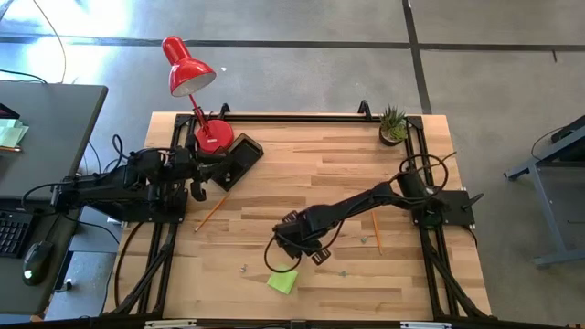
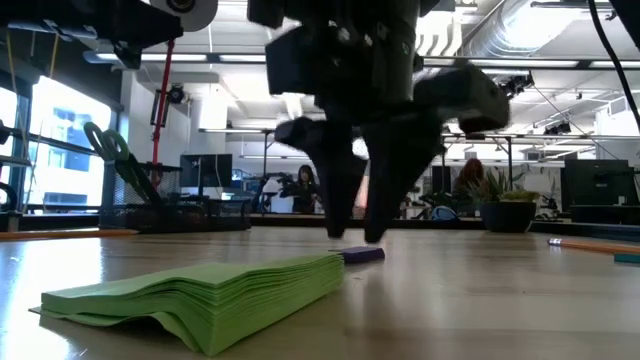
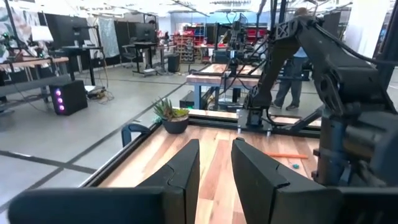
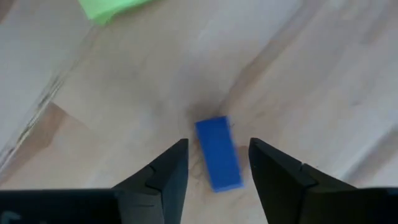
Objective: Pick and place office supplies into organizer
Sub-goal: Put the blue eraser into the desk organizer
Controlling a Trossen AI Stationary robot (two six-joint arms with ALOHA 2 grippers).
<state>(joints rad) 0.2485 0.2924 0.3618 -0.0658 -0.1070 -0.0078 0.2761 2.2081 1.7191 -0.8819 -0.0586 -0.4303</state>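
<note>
From the high view I have the right gripper [image 1: 294, 249] reaching across to the middle of the table's near half, hanging low over the wood just beyond the sticky-note pad [image 1: 282, 281], while the left gripper [image 1: 196, 183] waits at the far left beside the organizer [image 1: 234, 161] and the red lamp [image 1: 190, 73]; one orange pencil [image 1: 209, 213] lies just near of that tray and another pencil [image 1: 376, 229] lies right of centre. In the low view the right gripper's two dark fingers [image 2: 340, 190] point straight down with a gap between them, their tips almost at the tabletop, and the small purple piece [image 2: 362, 254] lies flat right under them, behind the fanned green pad; scissors [image 2: 118, 160] stand upright in the tray at the left. The left wrist view shows me that arm's fingers [image 3: 186, 168] parted and holding nothing, pointing across the table toward the potted plant [image 3: 171, 116]. The right wrist view is the one I steer by: the fingers are open, holding nothing, and the little block sits between them, lying slightly askew to the jaws. I judge it light, rigid and smooth, so it could skid or twist if pinched unevenly; I would take it across its narrow width at mid-length.
</note>
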